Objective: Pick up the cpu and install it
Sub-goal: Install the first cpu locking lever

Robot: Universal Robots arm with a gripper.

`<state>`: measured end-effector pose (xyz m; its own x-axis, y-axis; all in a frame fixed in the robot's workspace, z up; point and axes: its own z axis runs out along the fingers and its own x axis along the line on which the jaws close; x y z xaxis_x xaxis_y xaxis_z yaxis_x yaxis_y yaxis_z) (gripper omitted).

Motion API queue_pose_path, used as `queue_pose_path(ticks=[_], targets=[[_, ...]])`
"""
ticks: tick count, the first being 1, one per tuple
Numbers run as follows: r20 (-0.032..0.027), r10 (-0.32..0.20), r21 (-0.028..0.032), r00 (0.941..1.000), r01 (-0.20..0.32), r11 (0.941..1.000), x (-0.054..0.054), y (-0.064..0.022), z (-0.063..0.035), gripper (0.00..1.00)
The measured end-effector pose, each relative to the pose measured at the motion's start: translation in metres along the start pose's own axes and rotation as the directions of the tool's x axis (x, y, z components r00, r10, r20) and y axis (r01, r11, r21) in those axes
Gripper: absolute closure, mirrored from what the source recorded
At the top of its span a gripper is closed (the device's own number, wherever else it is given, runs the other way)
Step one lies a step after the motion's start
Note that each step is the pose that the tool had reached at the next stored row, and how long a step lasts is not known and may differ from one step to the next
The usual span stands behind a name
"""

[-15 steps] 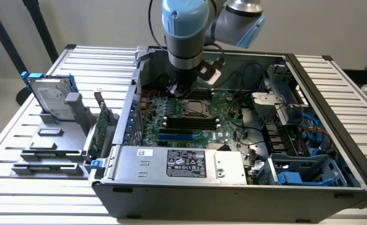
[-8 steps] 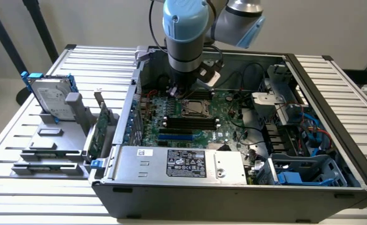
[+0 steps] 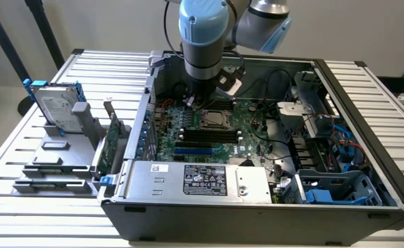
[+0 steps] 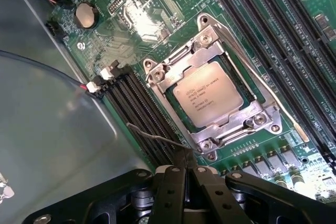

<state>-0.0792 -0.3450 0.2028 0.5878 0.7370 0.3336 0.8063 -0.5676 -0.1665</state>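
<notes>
- One robot arm [image 3: 203,41] reaches down into one open computer case [image 3: 257,214], which lies on a slatted metal tabletop [image 3: 105,64].
- One cpu [image 4: 208,94], a flat square with a dull silver top, sits in the socket of the green motherboard [image 4: 131,45], inside a silver metal frame [image 4: 157,74]. In the exterior view the cpu [image 3: 212,120] lies near the far middle of the board, just below the arm's tip.
- The two black fingers [image 4: 173,187] are closed against each other with nothing between them. Their tips are just beside the near edge of the socket frame and the end of one thin grey wire lever [image 4: 155,136]; I cannot tell whether they touch it.
- The cpu's top carries several lines of dark print, too small to read.
- Black memory slots [image 4: 139,106] run along two opposite sides of the socket; their number cannot be counted surely.
- One round coin battery [image 4: 85,15] sits on the board.
- One power supply [image 3: 198,181] fills the near side of the case. It bears one white barcode sticker and one black label with white print, not readable.
- On the exterior view's left, outside the case, one hard drive [image 3: 53,108] with blue rails and one green expansion card [image 3: 107,147] stand in a grey holder [image 3: 57,170].
</notes>
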Motion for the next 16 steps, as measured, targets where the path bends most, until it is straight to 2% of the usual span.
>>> queue_pose_path(ticks=[6,13,16], targets=[[0.0025,-0.001,-0.0005,1.0,0.001,1.0,0.0016,-0.0029,0.0045,0.89],[0.0152,-0.003,-0.0037,0.9999,0.003,1.0,0.0015,-0.0031,0.0063,0.89],[0.0183,-0.005,-0.0054,0.9998,0.005,1.0,0.0025,-0.0039,0.0085,0.89]])
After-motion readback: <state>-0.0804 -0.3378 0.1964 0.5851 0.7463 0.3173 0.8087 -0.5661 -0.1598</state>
